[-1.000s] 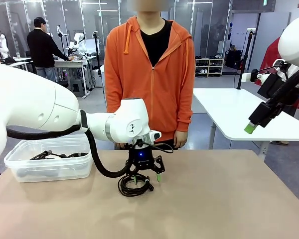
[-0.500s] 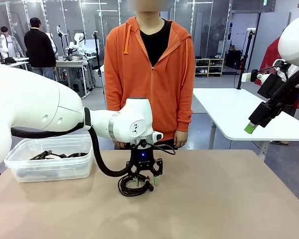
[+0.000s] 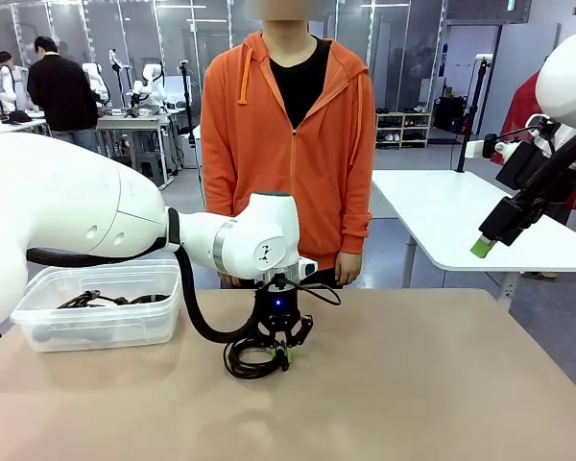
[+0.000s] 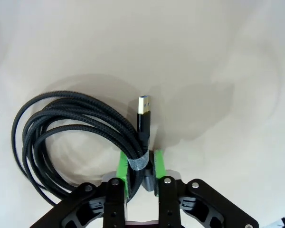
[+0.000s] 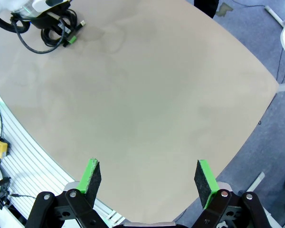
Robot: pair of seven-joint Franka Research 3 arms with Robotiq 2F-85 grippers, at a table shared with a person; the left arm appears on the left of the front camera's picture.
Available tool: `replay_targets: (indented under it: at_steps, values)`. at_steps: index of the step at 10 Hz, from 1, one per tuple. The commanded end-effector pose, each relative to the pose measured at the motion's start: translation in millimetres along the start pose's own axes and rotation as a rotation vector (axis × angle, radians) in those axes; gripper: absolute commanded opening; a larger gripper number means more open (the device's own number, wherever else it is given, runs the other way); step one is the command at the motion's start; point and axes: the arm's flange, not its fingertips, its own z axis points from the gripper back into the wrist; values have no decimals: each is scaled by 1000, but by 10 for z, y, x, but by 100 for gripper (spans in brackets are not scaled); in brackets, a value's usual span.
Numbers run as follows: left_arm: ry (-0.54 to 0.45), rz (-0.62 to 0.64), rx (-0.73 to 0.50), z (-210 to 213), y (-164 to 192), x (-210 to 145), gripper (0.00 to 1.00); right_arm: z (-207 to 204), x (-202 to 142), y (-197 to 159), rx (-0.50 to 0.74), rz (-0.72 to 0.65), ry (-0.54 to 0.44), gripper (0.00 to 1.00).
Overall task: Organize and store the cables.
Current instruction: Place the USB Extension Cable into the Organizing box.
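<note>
Left gripper (image 4: 141,164), lowered to the tan table (image 3: 432,384), with its green pads (image 4: 123,164) closed on the banded section of a coiled black cable (image 4: 61,128) lying flat near the table's middle; the USB plug (image 4: 143,111) projects just beyond the fingertips. Right gripper (image 5: 147,178), raised well above the table, fingers spread wide and holding nothing. A clear plastic bin (image 3: 101,307) at the robot's left contains further black cables (image 3: 96,300). A person in an orange hoodie (image 3: 293,144) stands at the far edge.

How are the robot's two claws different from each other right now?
The left gripper is shut on the coiled cable, pinching it at its grey band; the right gripper is wide open and holds nothing. The left one is down at the table, while the right one hangs high above it, off to the side. Both have black fingers with green pads.
</note>
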Motion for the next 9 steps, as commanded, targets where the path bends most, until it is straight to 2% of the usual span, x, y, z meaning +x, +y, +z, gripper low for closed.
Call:
replay_targets:
  at_steps: [1,5,9]
  values:
    - [-31,21,49,-44,-3,-1,0,-1,-5,-11,-7,-3,6,100]
    - [-44,14,63,82,24,-79,0,-1,-5,-11,-7,-3,6,100]
    - [-50,-90,153,1051,1,-507,0,-1,-5,-11,-7,-3,6,100]
